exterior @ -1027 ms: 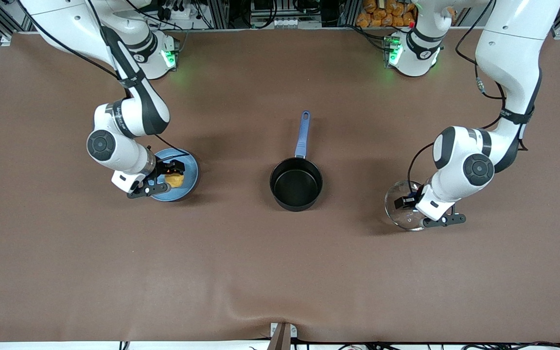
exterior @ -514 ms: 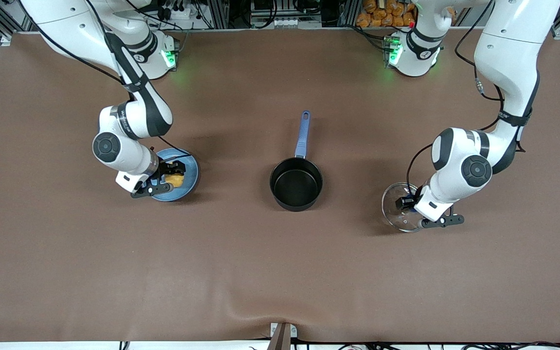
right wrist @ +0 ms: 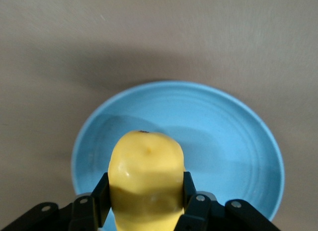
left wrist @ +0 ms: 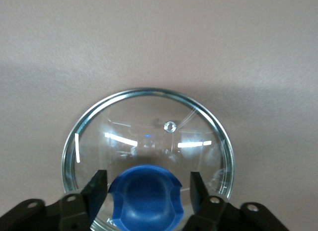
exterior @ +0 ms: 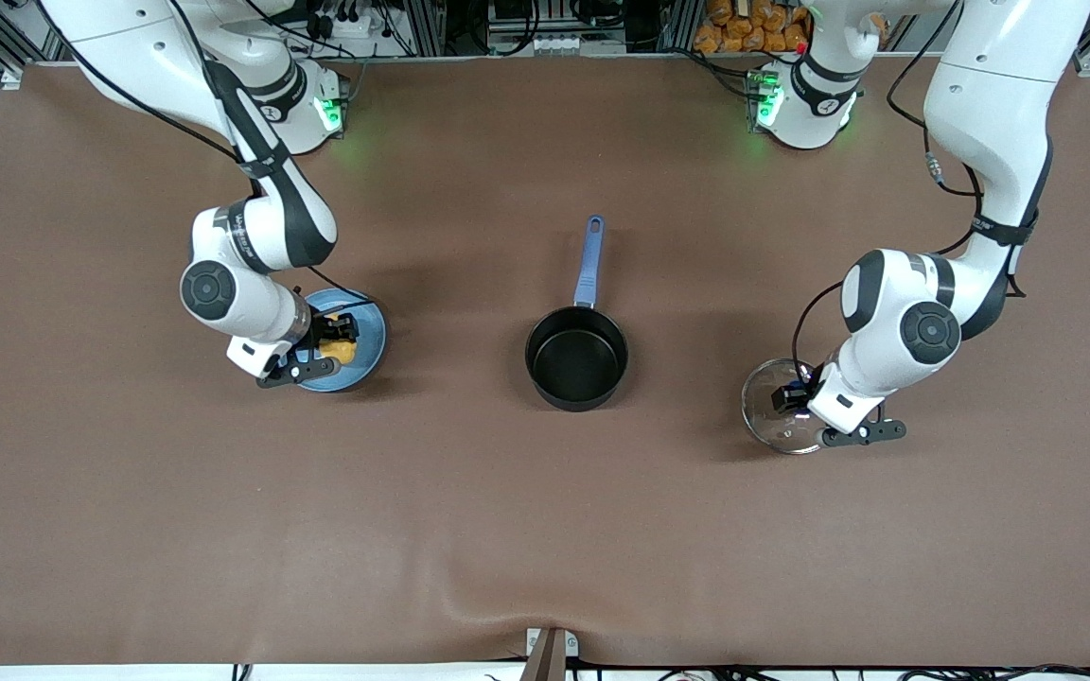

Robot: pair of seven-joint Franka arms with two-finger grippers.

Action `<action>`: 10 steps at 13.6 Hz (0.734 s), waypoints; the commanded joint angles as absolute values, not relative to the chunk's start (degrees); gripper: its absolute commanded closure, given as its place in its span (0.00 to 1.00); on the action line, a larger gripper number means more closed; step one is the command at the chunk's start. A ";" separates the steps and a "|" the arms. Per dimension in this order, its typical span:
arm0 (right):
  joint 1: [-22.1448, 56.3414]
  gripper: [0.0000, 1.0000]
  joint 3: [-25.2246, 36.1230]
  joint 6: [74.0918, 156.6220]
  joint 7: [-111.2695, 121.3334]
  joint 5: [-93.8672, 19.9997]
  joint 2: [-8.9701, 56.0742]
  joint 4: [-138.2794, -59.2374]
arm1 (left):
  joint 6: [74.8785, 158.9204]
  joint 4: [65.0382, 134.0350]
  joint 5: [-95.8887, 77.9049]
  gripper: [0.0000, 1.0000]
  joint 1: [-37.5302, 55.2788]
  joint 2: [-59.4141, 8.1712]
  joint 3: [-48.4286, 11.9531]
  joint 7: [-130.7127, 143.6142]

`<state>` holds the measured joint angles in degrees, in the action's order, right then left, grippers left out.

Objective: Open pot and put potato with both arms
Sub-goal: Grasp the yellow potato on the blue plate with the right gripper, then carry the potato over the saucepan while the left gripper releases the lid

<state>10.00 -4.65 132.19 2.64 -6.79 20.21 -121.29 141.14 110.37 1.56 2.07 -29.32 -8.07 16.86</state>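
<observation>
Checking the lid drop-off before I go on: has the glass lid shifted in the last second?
Yes. The glass lid slid slightly along the table toward the pot, which stayed put. The left hand stands open around its blue knob.

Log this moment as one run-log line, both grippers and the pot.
right gripper: shut on potato over blue plate | left gripper: open around lid knob, lid on table | pot: open, empty

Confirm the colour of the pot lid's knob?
Blue. The knob on the clear glass lid shows best in the left wrist view.
</observation>
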 commanded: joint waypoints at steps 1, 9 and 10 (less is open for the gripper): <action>11.95 1.00 -4.39 121.85 -0.51 -7.73 20.13 -110.69 | 133.72 109.96 2.64 0.19 2.20 -22.09 -7.82 16.96; 25.29 1.00 -4.40 106.43 -28.52 -12.04 37.77 -70.88 | 103.13 93.09 2.64 0.19 1.50 -12.14 -8.35 16.00; 27.05 1.00 -4.39 107.39 -33.00 -12.04 39.79 -67.45 | 100.92 91.68 2.55 0.19 1.49 -11.00 -8.35 15.91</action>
<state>23.60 -4.92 108.68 -25.71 -11.13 32.25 -78.66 105.77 95.02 1.56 1.67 -12.20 -8.09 16.86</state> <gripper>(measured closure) 0.405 0.189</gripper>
